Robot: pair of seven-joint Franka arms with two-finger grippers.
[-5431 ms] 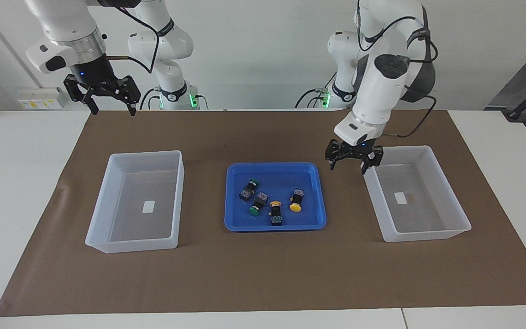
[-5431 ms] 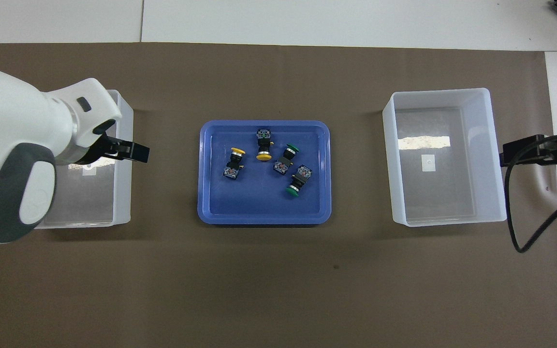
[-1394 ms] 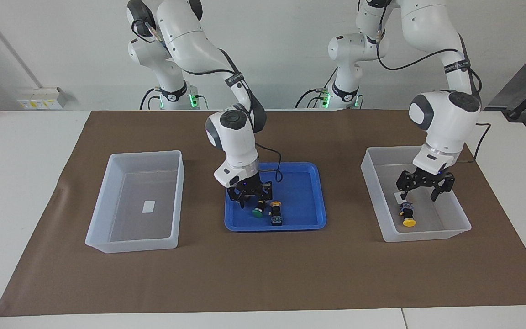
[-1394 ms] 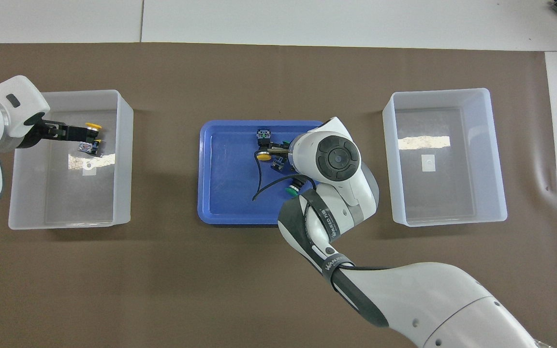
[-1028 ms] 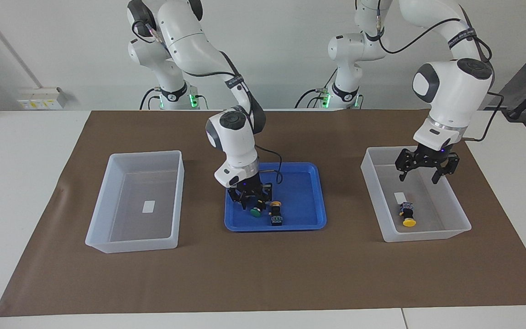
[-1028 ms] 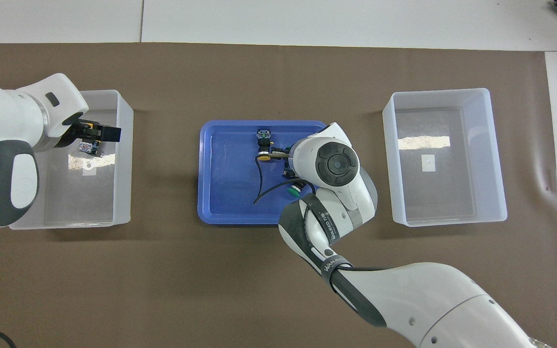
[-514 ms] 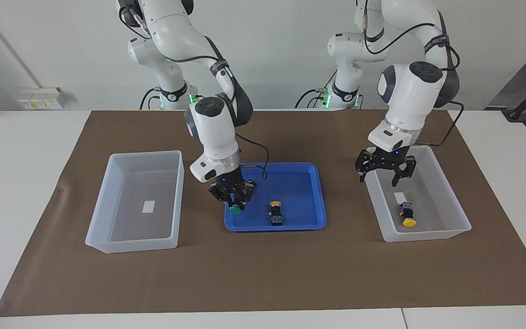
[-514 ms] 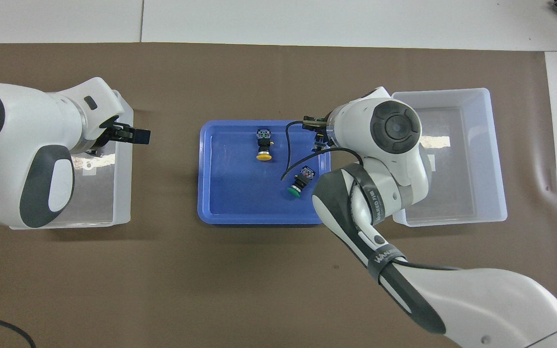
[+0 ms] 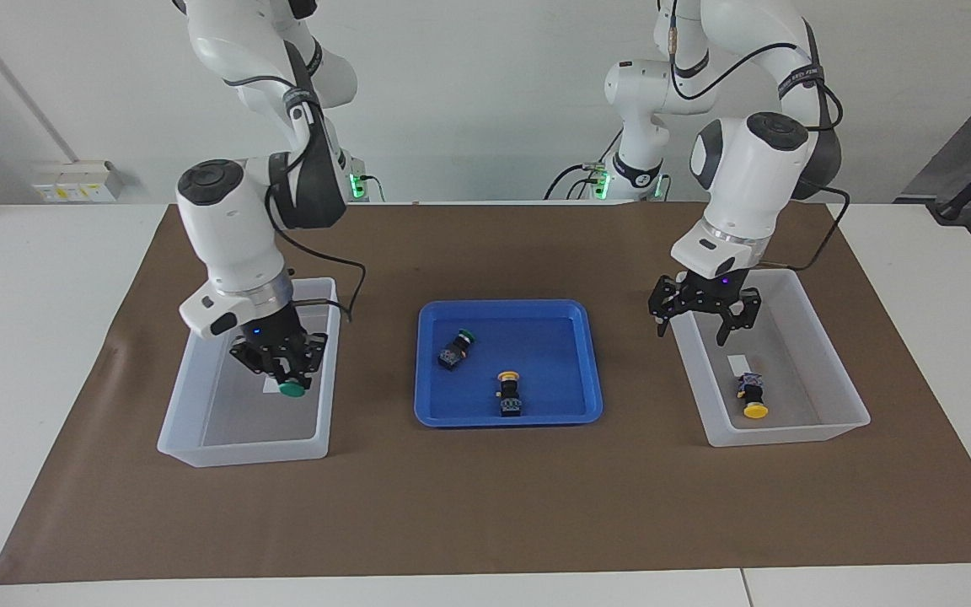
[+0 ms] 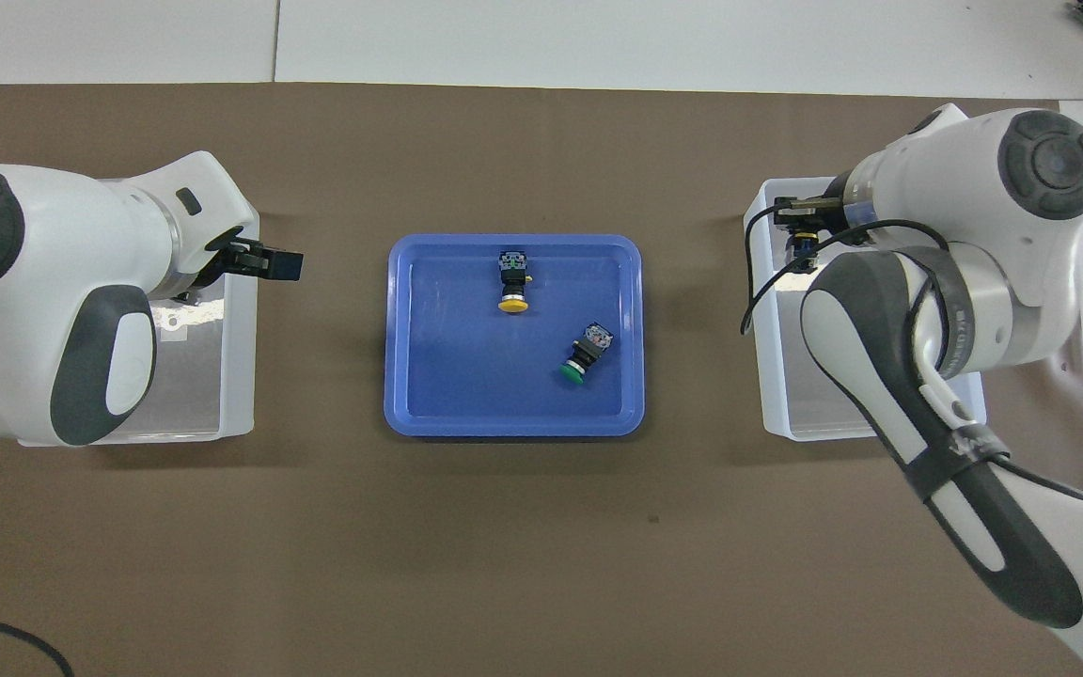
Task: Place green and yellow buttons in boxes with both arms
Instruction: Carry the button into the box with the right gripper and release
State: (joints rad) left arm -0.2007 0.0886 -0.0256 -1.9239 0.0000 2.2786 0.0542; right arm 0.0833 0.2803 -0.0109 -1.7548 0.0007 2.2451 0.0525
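My right gripper [image 9: 281, 378] is shut on a green button [image 9: 290, 389] and holds it above the box [image 9: 241, 451] at the right arm's end, over its white label. My left gripper [image 9: 693, 330] is open and empty over the tray-side rim of the other box [image 9: 789, 434], where a yellow button [image 9: 753, 398] lies. A green button [image 9: 456, 348] and a yellow button [image 9: 509, 393] lie in the blue tray [image 9: 570, 413]. The overhead view shows that tray [image 10: 429, 395] with the yellow button [image 10: 511, 282] and the green button [image 10: 584, 354].
A brown mat [image 9: 485, 506] covers the table's middle under the tray and both boxes. In the overhead view the arms hide much of each box [image 10: 231, 414] [image 10: 776, 414]. White tabletop [image 9: 30, 278] lies past the mat at both ends.
My right gripper has carried a green button from the tray to above the box at the right arm's end. My left gripper, which released a yellow button earlier, has hardly moved.
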